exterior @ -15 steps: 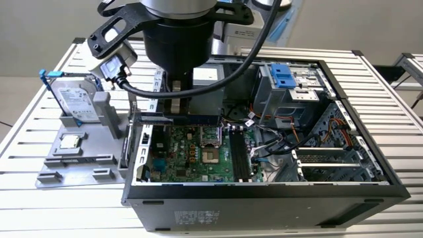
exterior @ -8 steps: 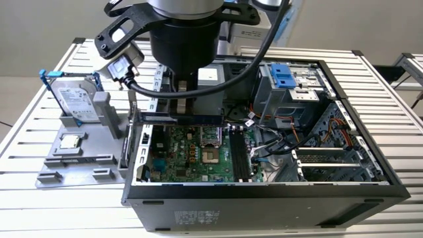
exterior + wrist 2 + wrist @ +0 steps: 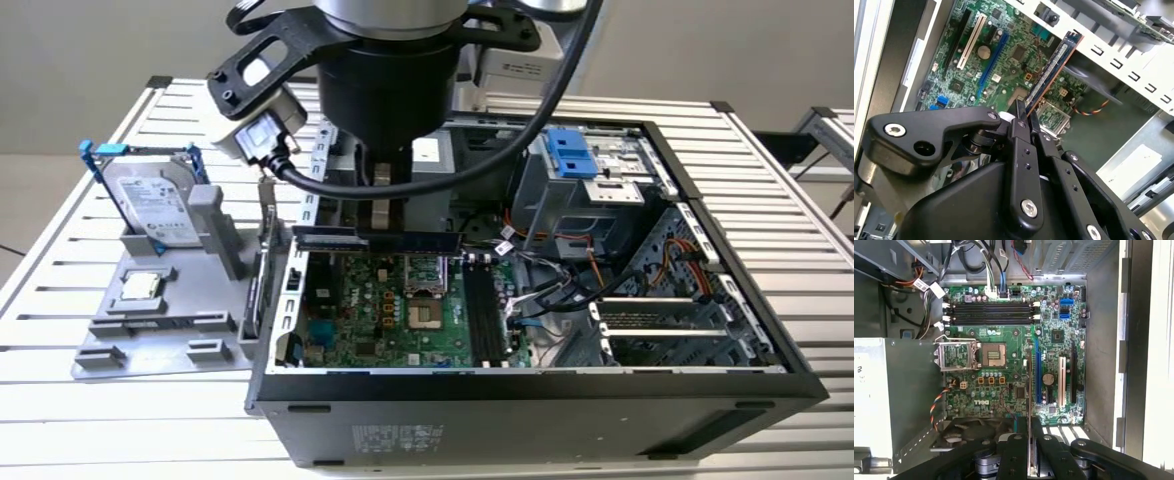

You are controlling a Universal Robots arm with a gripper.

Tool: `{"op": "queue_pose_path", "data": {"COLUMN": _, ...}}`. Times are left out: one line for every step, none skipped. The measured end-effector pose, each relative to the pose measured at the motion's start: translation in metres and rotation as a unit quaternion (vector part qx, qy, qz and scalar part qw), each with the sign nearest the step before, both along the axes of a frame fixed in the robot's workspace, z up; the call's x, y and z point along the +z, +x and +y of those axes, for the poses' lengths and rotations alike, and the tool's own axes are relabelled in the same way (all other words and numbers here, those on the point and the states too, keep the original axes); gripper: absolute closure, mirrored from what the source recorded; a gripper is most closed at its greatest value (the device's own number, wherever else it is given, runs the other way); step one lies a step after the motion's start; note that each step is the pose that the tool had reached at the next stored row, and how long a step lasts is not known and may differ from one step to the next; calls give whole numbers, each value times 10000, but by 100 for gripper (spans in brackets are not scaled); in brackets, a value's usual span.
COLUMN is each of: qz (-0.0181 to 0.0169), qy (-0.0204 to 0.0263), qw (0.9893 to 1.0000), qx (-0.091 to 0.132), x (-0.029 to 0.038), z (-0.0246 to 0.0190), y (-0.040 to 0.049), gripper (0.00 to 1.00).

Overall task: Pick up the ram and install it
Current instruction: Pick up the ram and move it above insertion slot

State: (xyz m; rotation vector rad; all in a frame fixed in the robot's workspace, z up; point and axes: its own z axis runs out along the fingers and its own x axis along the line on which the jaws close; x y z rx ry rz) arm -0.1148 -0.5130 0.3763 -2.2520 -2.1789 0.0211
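My gripper [image 3: 387, 222] hangs over the open computer case [image 3: 534, 392], shut on the ram [image 3: 384, 241]. The ram is a slim dark stick held level above the back edge of the green motherboard [image 3: 387, 320]. In the second wrist view the ram [image 3: 1052, 71] sticks out from between the black fingers [image 3: 1020, 116], over the board. In the first wrist view the ram [image 3: 1029, 390] shows edge-on, above the card slots. The black memory slots [image 3: 989, 313] lie across the board from the gripper [image 3: 1030, 429]; in the exterior view these slots [image 3: 483, 316] are to the right of the CPU socket [image 3: 422, 300].
A grey fixture [image 3: 100, 345] on the exterior view's left carries a silver hard drive in a blue frame [image 3: 150, 205] and a CPU chip [image 3: 140, 286]. Inside the case are a blue drive caddy [image 3: 577, 152], loose cables [image 3: 561, 285] and a metal box [image 3: 889, 395] beside the socket.
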Motion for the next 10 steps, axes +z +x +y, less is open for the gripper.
{"op": "queue_pose_path", "data": {"qz": 0, "qy": 0, "qw": 10000, "qx": 0, "x": 0, "z": 0, "y": 10, "gripper": 100}}
{"op": "queue_pose_path", "data": {"qz": 0, "qy": 0, "qw": 10000, "qx": 0, "x": 0, "z": 0, "y": 20, "gripper": 100}}
{"op": "queue_pose_path", "data": {"qz": 0, "qy": 0, "qw": 10000, "qx": 0, "x": 1, "z": 0, "y": 30, "gripper": 100}}
{"op": "queue_pose_path", "data": {"qz": 0, "qy": 0, "qw": 10000, "qx": 0, "x": 0, "z": 0, "y": 40, "gripper": 100}}
{"op": "queue_pose_path", "data": {"qz": 0, "qy": 0, "qw": 10000, "qx": 0, "x": 0, "z": 0, "y": 50, "gripper": 100}}
{"op": "queue_pose_path", "data": {"qz": 0, "qy": 0, "qw": 10000, "qx": 0, "x": 0, "z": 0, "y": 59, "gripper": 100}}
{"op": "queue_pose_path", "data": {"qz": 0, "qy": 0, "qw": 10000, "qx": 0, "x": 0, "z": 0, "y": 67, "gripper": 100}}
{"op": "queue_pose_path", "data": {"qz": 0, "qy": 0, "qw": 10000, "qx": 0, "x": 0, "z": 0, "y": 76, "gripper": 100}}
{"op": "queue_pose_path", "data": {"qz": 0, "qy": 0, "qw": 10000, "qx": 0, "x": 1, "z": 0, "y": 85, "gripper": 100}}
{"op": "queue_pose_path", "data": {"qz": 0, "qy": 0, "qw": 10000, "qx": 0, "x": 0, "z": 0, "y": 96, "gripper": 100}}
